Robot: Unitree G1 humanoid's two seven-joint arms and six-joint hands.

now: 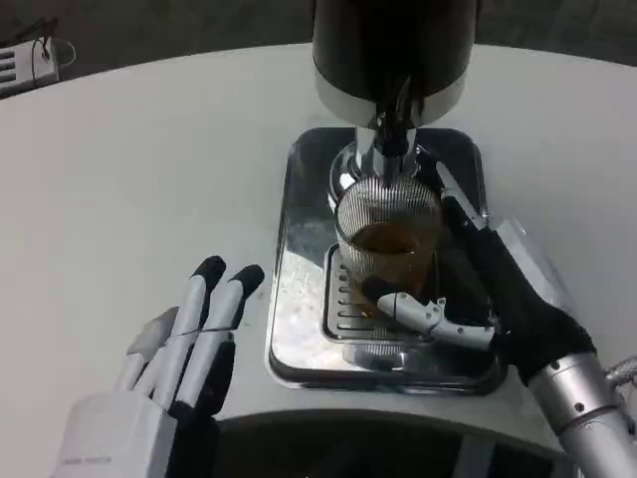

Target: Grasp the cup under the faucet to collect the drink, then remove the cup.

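Centre frame, under the faucet: cup, ribbed glass, part full of brown drink, standing on the grate of the steel tray. Right hand is open around the cup from the right, fingers not yet grasping its sides. Lower left: left hand over the table, fingers straight, holding nothing.

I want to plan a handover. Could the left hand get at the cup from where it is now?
Probably not easily. The left hand is held open above the table beside the steel tray, while the right hand is open around the cup under the faucet, so only the cup's left side is free.
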